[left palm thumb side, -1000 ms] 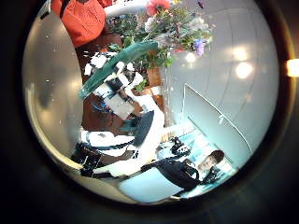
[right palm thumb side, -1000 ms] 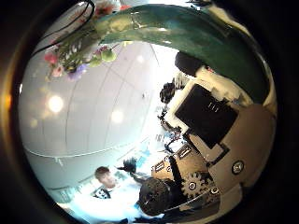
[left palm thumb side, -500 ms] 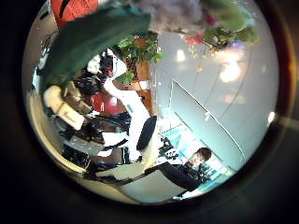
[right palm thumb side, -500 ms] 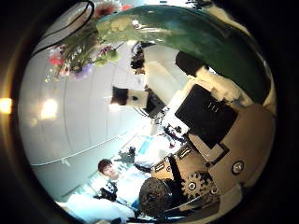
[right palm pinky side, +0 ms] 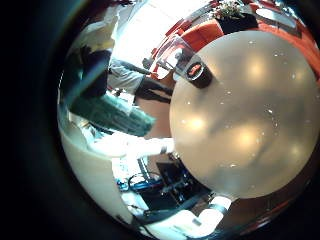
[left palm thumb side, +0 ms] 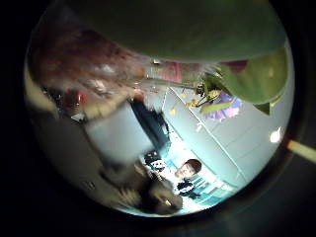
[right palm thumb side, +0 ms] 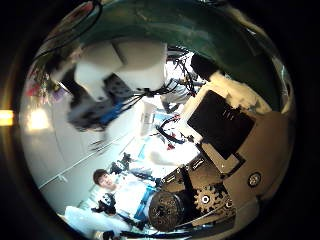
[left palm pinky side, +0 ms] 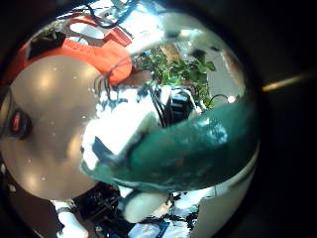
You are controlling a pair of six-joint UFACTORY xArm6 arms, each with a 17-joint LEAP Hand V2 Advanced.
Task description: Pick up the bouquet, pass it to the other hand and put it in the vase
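Bouquet (left palm pinky side: 188,149) is right up against the left robot hand's palm, wrap filling much of both left palm views, and blooms (left palm thumb side: 222,99) show past the wrap's edge. The wrap also runs along the edge of the right thumb side view (right palm thumb side: 200,20), close to the right robot hand (right palm thumb side: 225,120), so it sits between both palms. A second robot hand (right palm thumb side: 110,75) is close in front of the right palm (can't say whose). Finger state: can't tell for either hand. Vase (right palm pinky side: 195,72) stands upright on the round surface (right palm pinky side: 240,100), well apart from the bouquet. Chair (left palm pinky side: 94,50) beyond the surface.
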